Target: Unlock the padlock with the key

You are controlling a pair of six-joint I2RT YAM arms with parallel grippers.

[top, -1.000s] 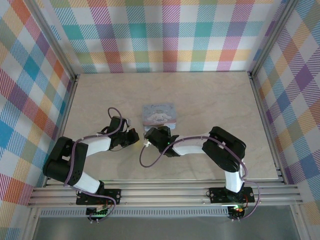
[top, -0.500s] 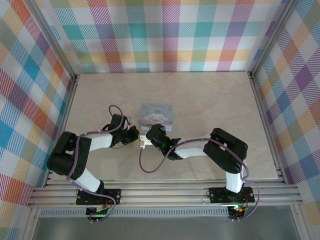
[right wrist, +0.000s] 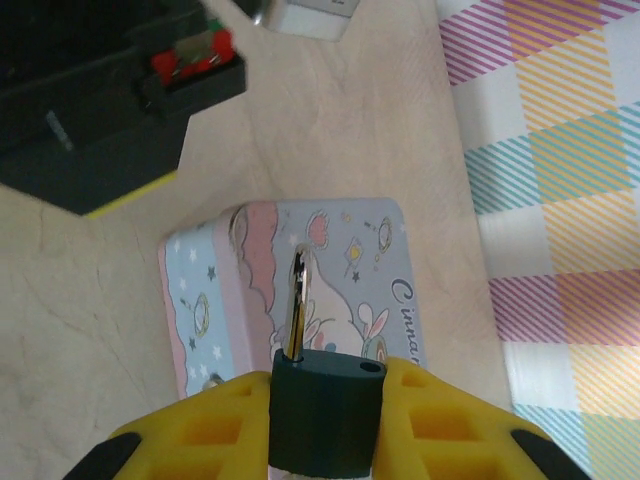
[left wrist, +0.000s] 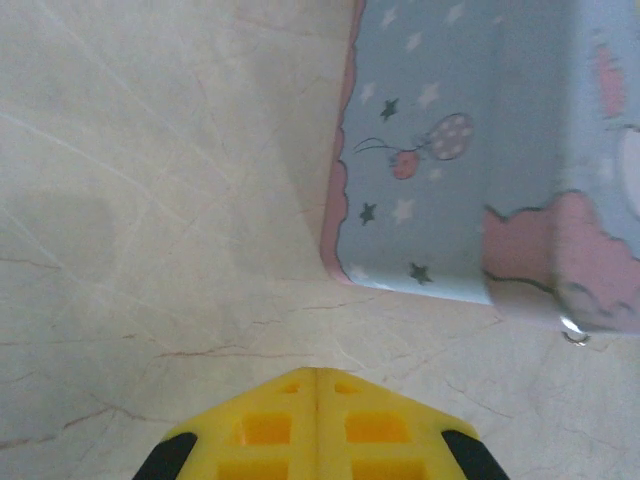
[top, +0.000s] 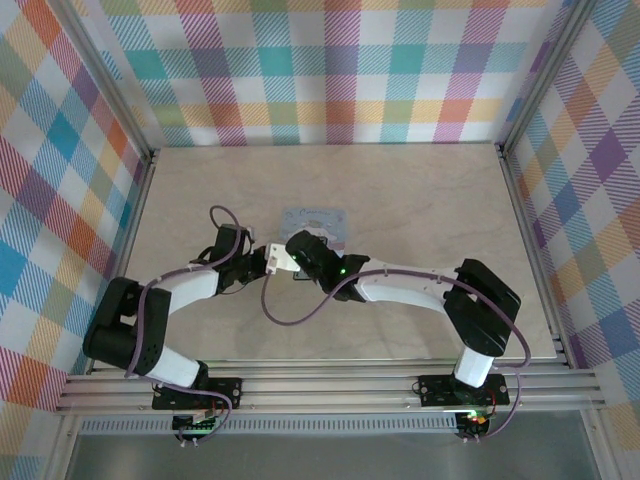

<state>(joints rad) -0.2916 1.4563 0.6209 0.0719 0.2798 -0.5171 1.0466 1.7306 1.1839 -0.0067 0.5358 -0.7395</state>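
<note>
Clamping the padlock (right wrist: 321, 418), the right end effector (right wrist: 326, 395) sits narrowly open; left end effector (left wrist: 316, 405) fully closed, empty

- The tin (top: 320, 215) is parked flat on the worktop (top: 430, 190), roughly mid-depth and a bit left of centre. It's kept well clear of every edge.
- The left gripper (left wrist: 315, 400) is found just off the tin's near-left corner, with a strip of bare worktop left between them.
- The right gripper (right wrist: 325, 378) is hung over the tin's near side, reached in from the near-right corner.
- The padlock (right wrist: 322, 420) is pinched in that gripper, above the tin. Contact with the tin can't be made out.
- The two grippers are kept close together, the left one on the left.
</note>
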